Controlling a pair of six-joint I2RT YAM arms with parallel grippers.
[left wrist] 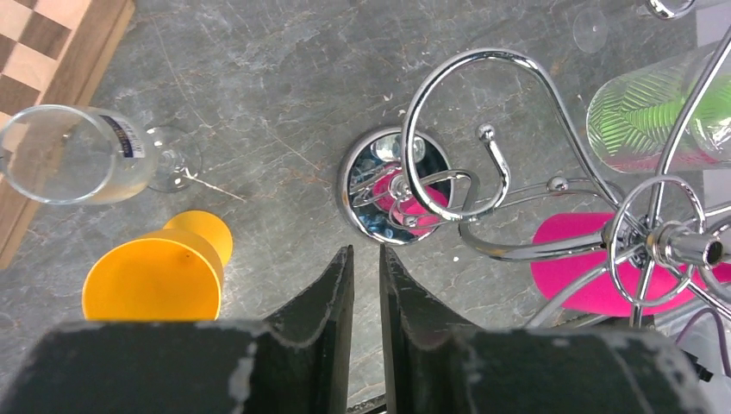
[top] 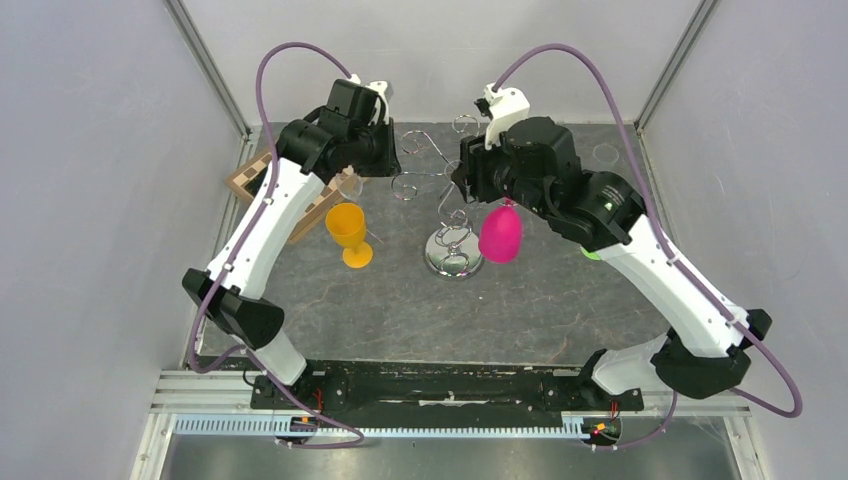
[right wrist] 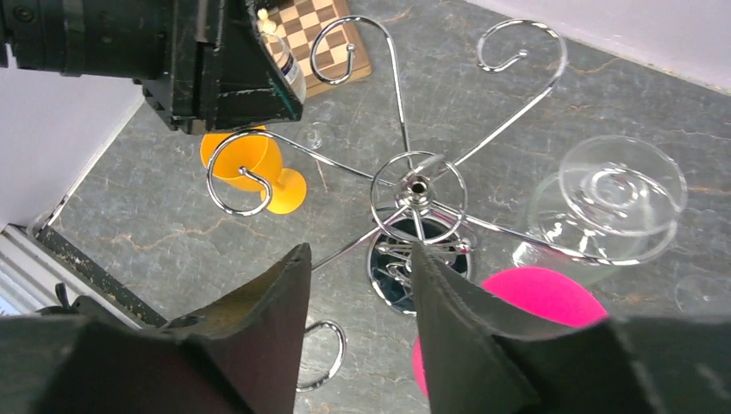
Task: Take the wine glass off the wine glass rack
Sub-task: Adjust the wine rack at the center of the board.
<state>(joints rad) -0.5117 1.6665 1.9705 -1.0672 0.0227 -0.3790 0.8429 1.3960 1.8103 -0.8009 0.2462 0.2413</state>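
The wine glass rack (top: pixel 452 262) stands mid-table on its round chrome base, its scroll arms spread on top. A pink wine glass (top: pixel 500 232) hangs upside down from an arm on the right side, and a clear wine glass (right wrist: pixel 616 194) hangs beside it. My right gripper (top: pixel 462 180) hovers just above the rack's hub (right wrist: pixel 418 186); it is open (right wrist: pixel 360 252) and holds nothing, the pink wine glass (right wrist: pixel 543 297) lying below and right of its fingers. My left gripper (top: pixel 388 160) is above the left arms, its fingers (left wrist: pixel 366 250) shut but for a thin slit, empty.
An orange goblet (top: pixel 348 232) stands upright left of the rack. A checkerboard (top: pixel 250 180) lies at the far left with a clear glass (left wrist: pixel 60 155) standing upright by its edge. A clear glass with a green pattern (left wrist: pixel 655 112) shows past the rack.
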